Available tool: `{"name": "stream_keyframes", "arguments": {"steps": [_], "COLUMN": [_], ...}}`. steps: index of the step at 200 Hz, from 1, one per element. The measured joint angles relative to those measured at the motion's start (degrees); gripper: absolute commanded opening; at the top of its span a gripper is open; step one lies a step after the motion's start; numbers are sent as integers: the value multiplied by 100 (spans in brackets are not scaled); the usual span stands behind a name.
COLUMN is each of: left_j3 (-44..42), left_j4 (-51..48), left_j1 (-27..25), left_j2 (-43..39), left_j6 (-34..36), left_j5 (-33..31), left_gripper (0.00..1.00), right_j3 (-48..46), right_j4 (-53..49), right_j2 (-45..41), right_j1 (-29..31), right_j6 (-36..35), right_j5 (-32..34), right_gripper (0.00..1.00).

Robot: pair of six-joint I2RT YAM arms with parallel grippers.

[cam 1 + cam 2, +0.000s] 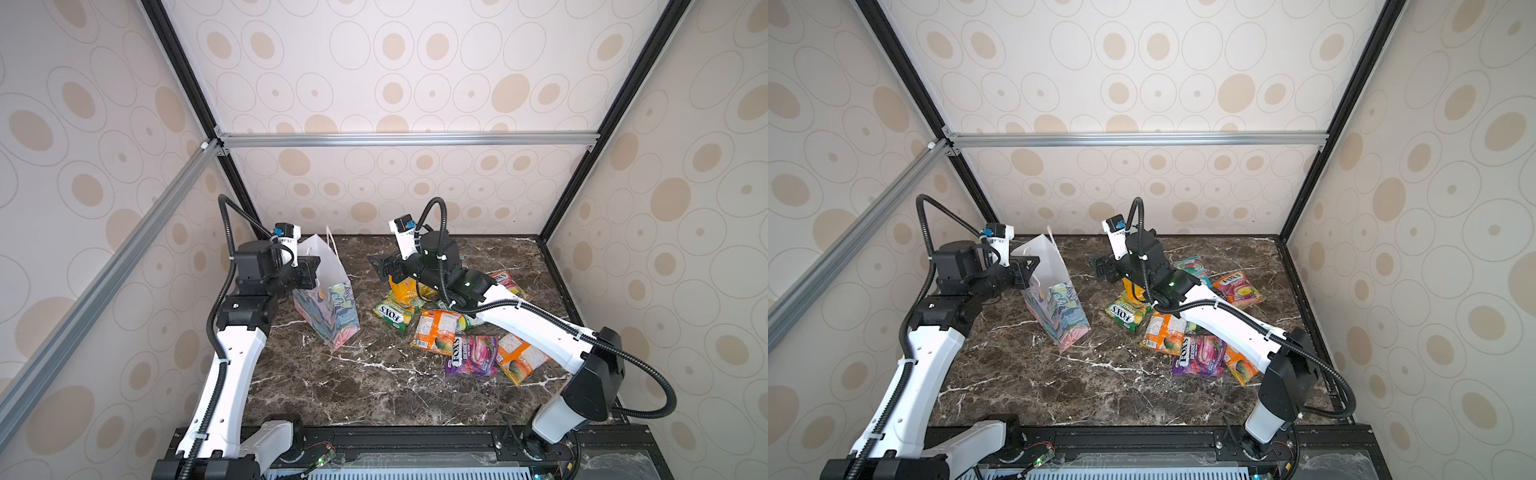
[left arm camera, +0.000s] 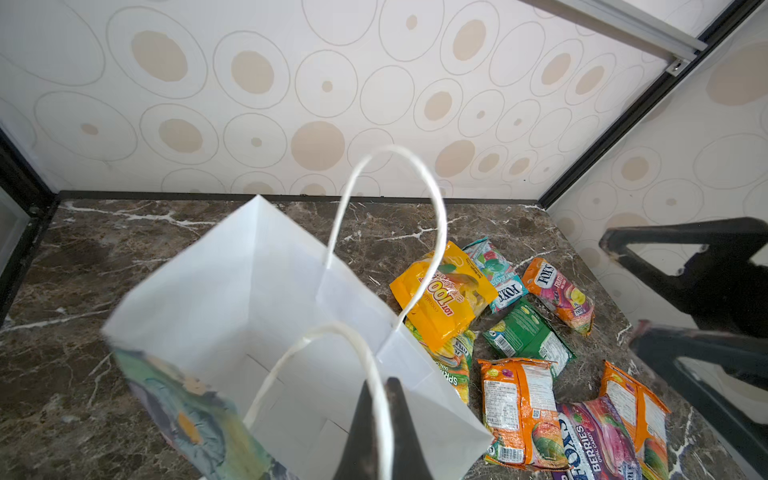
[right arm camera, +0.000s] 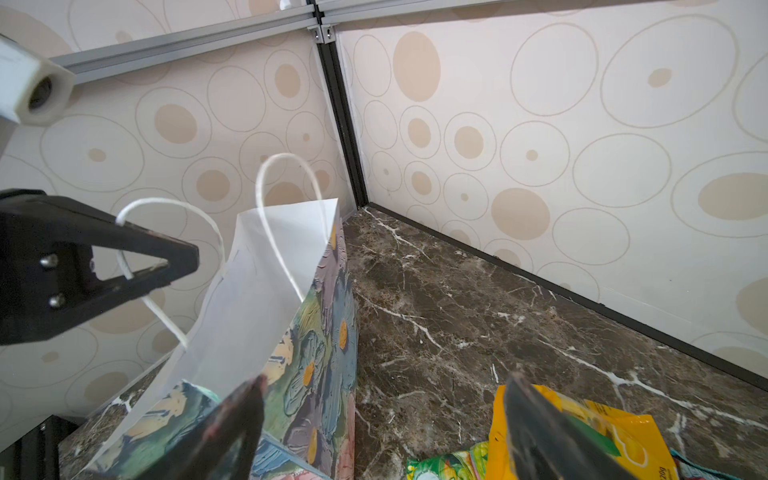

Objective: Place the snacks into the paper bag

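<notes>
Well, the snacks all lie in a heap on the desk, on the side of the right arm. None can be seen inside the paper bag. The bag stands a little apart from the heap, on the side of the left arm. It is tipped a bit, with its mouth open. Its white floor looks bare as far as the left wrist view shows.

The left claw is pinched tight on one cord handle. The right claw is spread wide with nothing in it. It hangs between the bag and the heap.

The yellow packet is the nearest snack, just under that claw and a bit toward the heap. It leans on the other packets, so one end sticks up. Its long side seems to point toward the back wall. I think the right arm is the one to reach it, by going down.

In both top views that arm covers part of the heap, so the packets cannot be counted. The yellow packet is half hidden there too.
</notes>
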Motion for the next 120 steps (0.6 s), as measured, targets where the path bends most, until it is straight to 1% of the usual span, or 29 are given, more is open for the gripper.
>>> {"name": "stream_keyframes", "arguments": {"steps": [40, 83, 107, 120], "left_j3": [-13, -15, -15, -20], "left_j4": [-22, -109, -175, -208], "left_j1": [4, 9, 9, 11], "left_j2": [-149, -208, -304, -332], "left_j6": [-9, 4, 33, 35], "left_j5": [-131, -350, -463, -501], "left_gripper": [0, 0, 0, 0], "right_j3": [511, 1473, 2210, 2686], "right_j4": [42, -44, -177, -306], "right_j2": [435, 1325, 1930, 2306], "right_j1": [398, 505, 485, 487], "right_j6": [-55, -190, -297, -352], "right_j5": [-37, -131, -151, -149], "right_gripper": [92, 92, 88, 83]}}
